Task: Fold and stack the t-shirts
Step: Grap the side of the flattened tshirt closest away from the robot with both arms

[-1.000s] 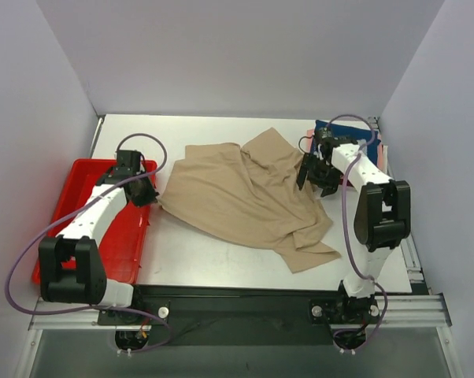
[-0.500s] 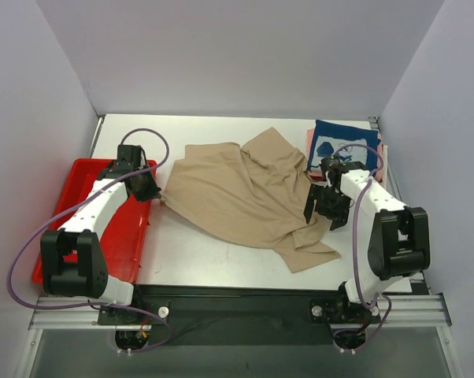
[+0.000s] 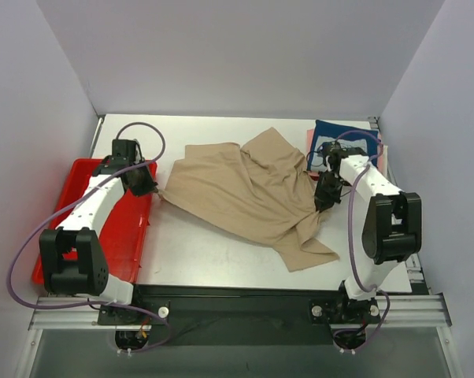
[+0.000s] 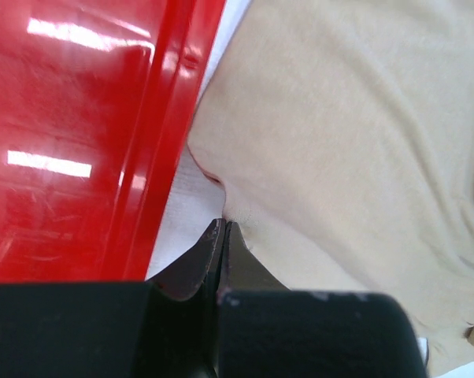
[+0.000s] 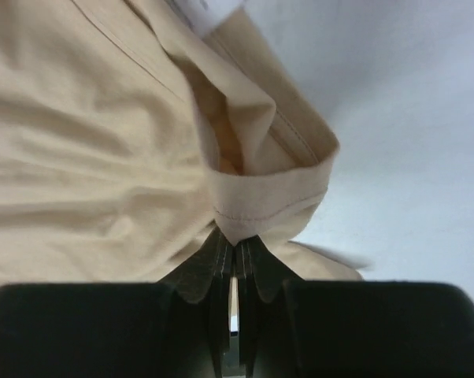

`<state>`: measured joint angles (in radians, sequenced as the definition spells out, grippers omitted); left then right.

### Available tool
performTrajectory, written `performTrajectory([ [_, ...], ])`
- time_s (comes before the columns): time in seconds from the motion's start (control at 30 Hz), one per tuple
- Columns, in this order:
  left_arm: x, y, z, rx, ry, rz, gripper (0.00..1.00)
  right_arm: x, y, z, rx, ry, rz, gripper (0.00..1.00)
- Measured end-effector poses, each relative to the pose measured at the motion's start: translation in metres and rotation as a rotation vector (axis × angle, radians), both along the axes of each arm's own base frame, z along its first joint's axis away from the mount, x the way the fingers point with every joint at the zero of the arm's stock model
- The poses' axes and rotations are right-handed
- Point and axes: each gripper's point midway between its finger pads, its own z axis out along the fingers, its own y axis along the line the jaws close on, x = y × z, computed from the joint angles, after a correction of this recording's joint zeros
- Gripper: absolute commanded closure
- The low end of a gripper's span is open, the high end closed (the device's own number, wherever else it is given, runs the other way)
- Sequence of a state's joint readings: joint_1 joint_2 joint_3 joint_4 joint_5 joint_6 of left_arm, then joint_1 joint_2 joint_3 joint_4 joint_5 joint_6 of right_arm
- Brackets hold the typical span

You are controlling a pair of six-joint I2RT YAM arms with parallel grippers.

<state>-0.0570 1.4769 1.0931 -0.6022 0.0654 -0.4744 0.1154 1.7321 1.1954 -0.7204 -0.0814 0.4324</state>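
A tan t-shirt (image 3: 249, 193) lies crumpled across the middle of the table. My left gripper (image 3: 152, 190) is at its left corner; in the left wrist view the gripper (image 4: 221, 228) is shut, with the edge of the tan cloth (image 4: 347, 142) pinched at the tips. My right gripper (image 3: 322, 203) is at the shirt's right edge. In the right wrist view this gripper (image 5: 235, 240) is shut on a stitched hem fold of the tan t-shirt (image 5: 79, 157). A navy t-shirt with white print (image 3: 351, 140) lies at the back right on a pink one (image 3: 309, 142).
A red plastic tray (image 3: 72, 205) sits on the left, under the left arm; its wall (image 4: 174, 118) runs close beside the shirt's corner. White walls close in the table at the back and on both sides. Purple cables loop from both arms.
My right gripper came forward from beside the navy shirt to the tan shirt's right edge and shut on the hem. The left gripper shifted slightly back and left, staying shut.
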Motion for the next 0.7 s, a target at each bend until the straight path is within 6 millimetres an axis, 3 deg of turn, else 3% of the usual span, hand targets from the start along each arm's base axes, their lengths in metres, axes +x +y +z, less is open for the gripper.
performTrajectory([
  [0.07, 0.007, 0.007, 0.008, 0.003, -0.024, 0.013, 1.0, 0.018, -0.005, 0.016, -0.005, -0.051, -0.006, 1.0],
  [0.1, 0.014, 0.013, 0.016, 0.006, -0.048, 0.026, 1.0, 0.034, -0.012, 0.03, -0.01, -0.107, -0.024, 0.94],
  [0.17, 0.019, 0.021, 0.022, 0.006, -0.064, 0.042, 1.0, 0.048, -0.023, 0.046, -0.012, -0.15, -0.055, 0.79],
  [0.2, 0.022, 0.025, 0.023, 0.004, -0.069, 0.05, 1.0, 0.056, -0.03, 0.053, -0.013, -0.174, -0.075, 0.63],
  [0.23, 0.025, 0.028, 0.023, 0.003, -0.072, 0.057, 1.0, 0.064, -0.037, 0.06, -0.014, -0.198, -0.096, 0.56],
  [0.3, 0.03, 0.032, 0.021, -0.009, -0.07, 0.063, 1.0, 0.075, -0.05, 0.069, -0.021, -0.228, -0.113, 0.45],
  [0.37, 0.034, 0.031, 0.017, -0.026, -0.062, 0.055, 1.0, 0.076, -0.056, 0.07, -0.026, -0.23, -0.124, 0.44],
  [0.5, 0.035, 0.023, 0.01, -0.058, -0.048, 0.029, 1.0, 0.046, -0.043, 0.054, 0.01, -0.164, -0.089, 0.47],
  [0.7, 0.039, 0.019, 0.012, -0.077, -0.061, 0.015, 1.0, -0.044, 0.007, 0.033, 0.087, -0.027, 0.044, 0.54],
])
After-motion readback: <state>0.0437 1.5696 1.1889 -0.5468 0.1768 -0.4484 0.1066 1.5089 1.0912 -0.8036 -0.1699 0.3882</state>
